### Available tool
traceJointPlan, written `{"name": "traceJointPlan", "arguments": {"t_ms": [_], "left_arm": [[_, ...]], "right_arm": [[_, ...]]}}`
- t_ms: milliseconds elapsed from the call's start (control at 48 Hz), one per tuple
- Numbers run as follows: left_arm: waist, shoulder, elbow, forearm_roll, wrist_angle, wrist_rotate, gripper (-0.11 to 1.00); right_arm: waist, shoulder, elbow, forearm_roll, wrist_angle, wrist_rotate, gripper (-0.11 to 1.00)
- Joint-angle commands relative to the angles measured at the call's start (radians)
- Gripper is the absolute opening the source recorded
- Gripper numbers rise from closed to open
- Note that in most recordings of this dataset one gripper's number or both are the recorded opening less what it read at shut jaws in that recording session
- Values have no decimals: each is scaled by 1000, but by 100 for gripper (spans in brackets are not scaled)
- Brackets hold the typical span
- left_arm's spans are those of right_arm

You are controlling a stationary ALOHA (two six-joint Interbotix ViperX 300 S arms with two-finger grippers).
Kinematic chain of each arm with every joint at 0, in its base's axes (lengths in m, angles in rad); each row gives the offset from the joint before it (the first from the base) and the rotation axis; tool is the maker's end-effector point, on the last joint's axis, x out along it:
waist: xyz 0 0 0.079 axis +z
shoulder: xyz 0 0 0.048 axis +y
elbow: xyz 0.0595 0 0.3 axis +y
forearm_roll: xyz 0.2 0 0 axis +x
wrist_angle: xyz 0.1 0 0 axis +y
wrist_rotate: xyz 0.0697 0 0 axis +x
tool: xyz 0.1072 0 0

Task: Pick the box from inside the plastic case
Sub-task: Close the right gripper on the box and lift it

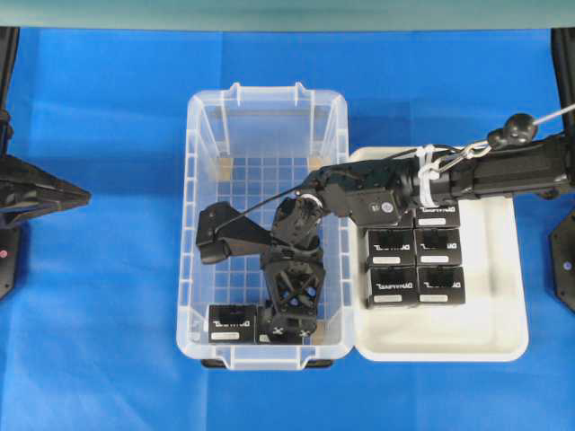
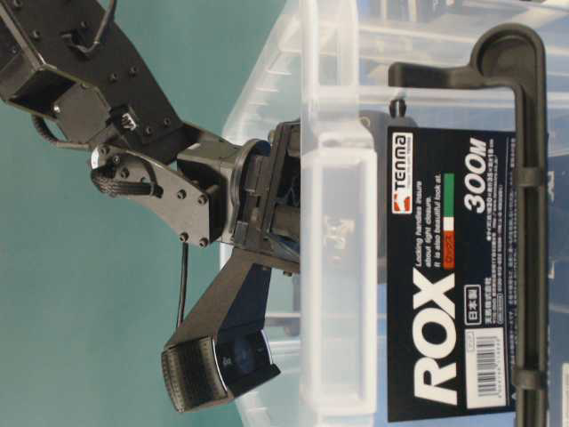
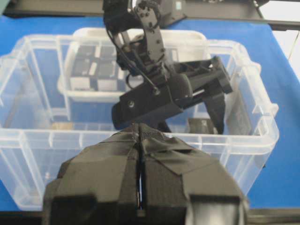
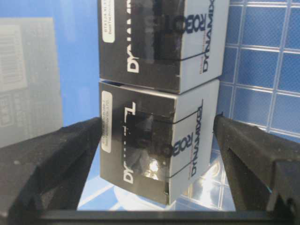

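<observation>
The clear plastic case [image 1: 199, 206] stands mid-table. My right arm reaches across into it, and my right gripper [image 1: 292, 321] points down at its front end. In the right wrist view my right gripper [image 4: 157, 126] is open and its fingers [image 4: 51, 159] straddle a black box [image 4: 154, 154] with white lettering; small gaps show on both sides. A second box [image 4: 159, 42] lies just beyond the first, at the case's front left. My left gripper [image 3: 140, 140] is shut on nothing, outside the case's left wall [image 3: 140, 140].
A shallow white tray [image 1: 485, 314] sits against the case's right side and holds several black boxes [image 1: 413, 260]. Blue cloth covers the table. The table-level view shows the case's rim [image 2: 333, 267] and a black printed label [image 2: 444, 285].
</observation>
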Motion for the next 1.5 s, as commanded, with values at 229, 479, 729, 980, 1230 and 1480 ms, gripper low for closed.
{"name": "traceJointPlan", "arguments": {"t_ms": [229,479,729,980,1230,1480], "left_arm": [[2,8,-20,2,-5,2,-5],[2,5,-21,2,-6,2,-5],[2,8,-20,2,-5,2,-5],[2,9,-18,3,-5,2,-5],[2,8,-20,3,-6,0,-5],[2,8,-20,3,-5,0,-5]], "right_arm": [[3,6,15,-80,-25,8,98],[-49,-5,5,-115,-21,18,98],[-71,-28,2,-137,-18,17,98],[-28,-31,-18,-137,5,8,99],[-8,-28,-25,-140,-6,15,100],[-3,-21,0,-209,-55,21,100]]}}
